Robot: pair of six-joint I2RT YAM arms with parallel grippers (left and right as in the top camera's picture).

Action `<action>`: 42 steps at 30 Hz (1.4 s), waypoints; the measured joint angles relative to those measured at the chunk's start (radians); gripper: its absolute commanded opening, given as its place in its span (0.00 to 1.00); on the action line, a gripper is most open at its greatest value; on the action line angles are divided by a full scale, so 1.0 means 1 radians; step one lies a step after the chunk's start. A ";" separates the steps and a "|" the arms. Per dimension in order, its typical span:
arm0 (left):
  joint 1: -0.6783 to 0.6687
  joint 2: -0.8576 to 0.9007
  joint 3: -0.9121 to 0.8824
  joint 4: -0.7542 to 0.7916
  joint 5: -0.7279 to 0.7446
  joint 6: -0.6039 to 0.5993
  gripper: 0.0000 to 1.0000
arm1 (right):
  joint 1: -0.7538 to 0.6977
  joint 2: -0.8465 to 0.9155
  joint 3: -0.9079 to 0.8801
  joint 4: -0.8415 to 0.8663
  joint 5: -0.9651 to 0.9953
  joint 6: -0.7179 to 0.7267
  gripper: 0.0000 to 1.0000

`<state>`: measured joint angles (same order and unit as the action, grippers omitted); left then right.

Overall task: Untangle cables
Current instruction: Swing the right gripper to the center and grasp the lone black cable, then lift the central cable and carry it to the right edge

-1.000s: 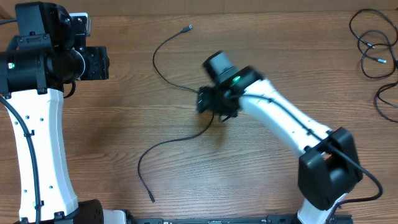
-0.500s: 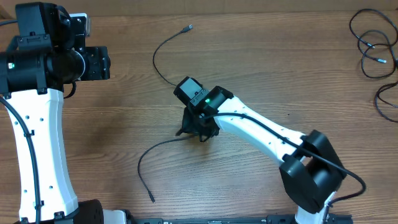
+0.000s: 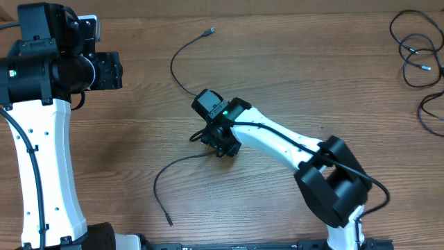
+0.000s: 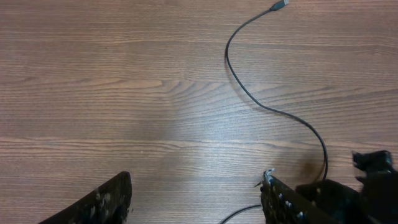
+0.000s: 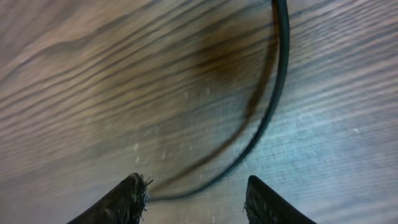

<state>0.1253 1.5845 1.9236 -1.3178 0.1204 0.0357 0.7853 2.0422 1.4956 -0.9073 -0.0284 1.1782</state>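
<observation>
Cable (image 4: pixel 227 59) stays put while right pincer (image 3: pixel 202 140) edges slightly left.

Left gripper (image 4: pixel 196 208) aloft, jaws apart; right gripper (image 5: pixel 196 202) low, pointed downward, jaws apart.

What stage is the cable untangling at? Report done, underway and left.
Done: one cable lies alone in the middle. Underway: the right gripper is down over it, jaws open, nothing clamped; the left gripper hangs open off to the side. Left: the looped bunch of cables at the far right edge.
</observation>
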 measured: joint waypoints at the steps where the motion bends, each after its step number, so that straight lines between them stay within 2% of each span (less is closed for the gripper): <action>1: 0.000 0.000 0.000 0.000 0.000 0.000 0.66 | 0.000 0.009 0.000 0.003 0.001 0.006 0.52; 5: 0.000 0.000 0.000 0.000 0.000 0.000 0.66 | 0.000 0.056 0.000 0.019 0.003 0.027 0.53; 8: 0.000 0.000 0.000 0.000 0.000 0.000 0.65 | -0.001 0.068 0.000 0.023 0.003 0.036 0.45; 9: 0.000 0.000 0.000 -0.002 0.000 0.000 0.66 | -0.002 0.068 0.000 0.025 0.003 0.040 0.31; 10: 0.000 0.000 0.000 -0.002 0.000 0.000 0.66 | -0.005 0.069 0.000 0.024 0.002 0.038 0.04; 16: 0.000 0.000 0.000 -0.002 0.000 0.000 0.66 | -0.020 0.076 0.000 0.023 0.003 0.034 0.04; 21: 0.000 0.000 0.000 -0.002 0.000 0.000 0.66 | -0.019 0.075 0.008 0.009 0.035 -0.056 0.04; 27: 0.000 0.000 0.000 0.016 0.000 -0.003 0.66 | -0.043 -0.014 0.106 -0.009 0.146 -0.335 0.04; 34: 0.000 0.000 0.000 0.016 0.000 -0.022 0.67 | -0.105 -0.299 0.307 -0.011 0.220 -0.690 0.04; 37: 0.000 0.000 0.000 0.016 0.000 -0.029 0.67 | -0.126 -0.396 0.335 -0.054 0.237 -0.786 0.04; 42: 0.000 0.000 0.000 0.016 0.000 -0.031 0.67 | -0.195 -0.491 0.336 -0.170 0.246 -0.859 0.04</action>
<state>0.1253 1.5845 1.9236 -1.3018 0.1204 0.0044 0.5907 1.5517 1.8313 -1.0771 0.2173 0.3195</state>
